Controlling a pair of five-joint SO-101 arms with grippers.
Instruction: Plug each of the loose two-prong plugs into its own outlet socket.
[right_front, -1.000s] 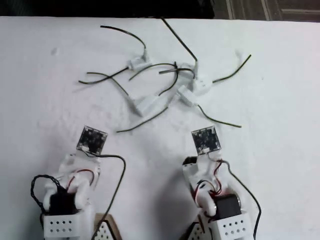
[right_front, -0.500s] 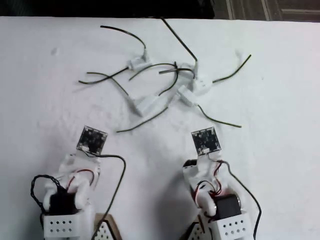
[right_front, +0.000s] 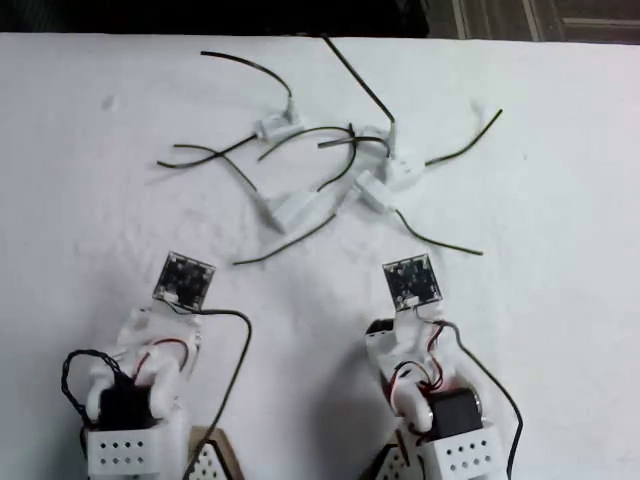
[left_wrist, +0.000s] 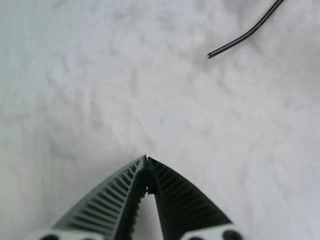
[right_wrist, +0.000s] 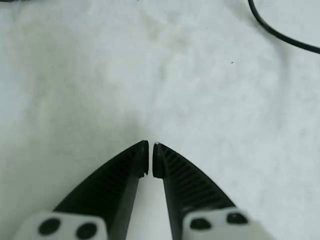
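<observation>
Several white plug and socket pieces with black cords lie tangled at the table's far middle: one (right_front: 275, 125) at the back left, a longer one (right_front: 290, 208) in front of it, and two (right_front: 372, 190) (right_front: 400, 168) close together on the right. Both arms sit near the front edge, well short of the pieces. The left arm (right_front: 150, 350) and right arm (right_front: 425, 375) each carry a camera board over the gripper. My left gripper (left_wrist: 146, 161) is shut and holds nothing, hovering above bare white table. My right gripper (right_wrist: 150, 147) is also shut with nothing in it.
A loose black cord end (left_wrist: 235, 40) lies ahead of the left gripper. Another black cord (right_wrist: 280, 32) curves past ahead of the right gripper. The white table (right_front: 560, 250) has bare room on both sides; its dark far edge (right_front: 200, 20) runs along the back.
</observation>
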